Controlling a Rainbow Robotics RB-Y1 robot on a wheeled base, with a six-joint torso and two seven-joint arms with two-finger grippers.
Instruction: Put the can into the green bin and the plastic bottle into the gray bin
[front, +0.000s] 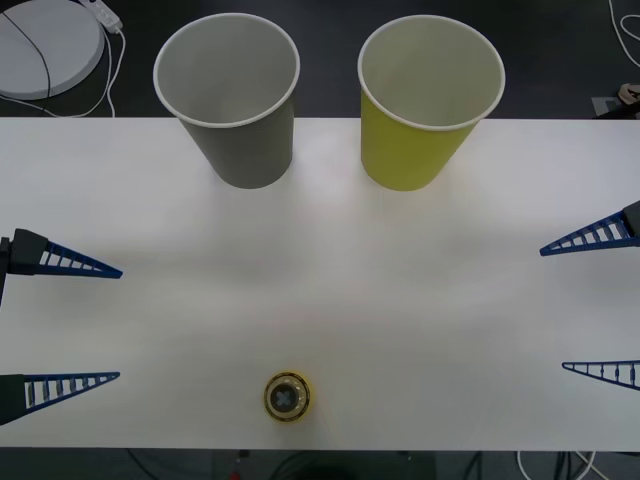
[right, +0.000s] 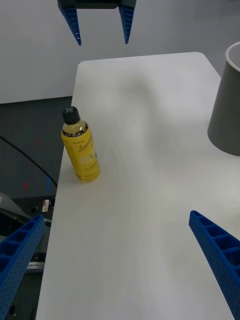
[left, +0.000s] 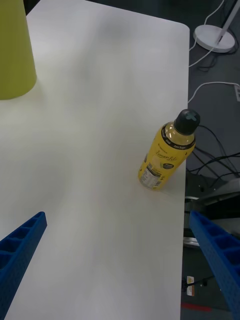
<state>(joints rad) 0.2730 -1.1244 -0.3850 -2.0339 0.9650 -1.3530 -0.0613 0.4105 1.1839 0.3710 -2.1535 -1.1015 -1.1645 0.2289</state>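
Jaws of both grippers stood spread wide, holding nothing: left gripper (front: 100, 322) at the bench's left edge, right gripper (front: 560, 308) at its right edge. The plastic bottle (front: 288, 396) stood upright at the near edge of the bench (front: 330, 290), about midway along, well apart from either gripper. At the far edge stood the gray bin (front: 238, 98) and, just beside it toward the right, the green bin (front: 420, 105), both upright.
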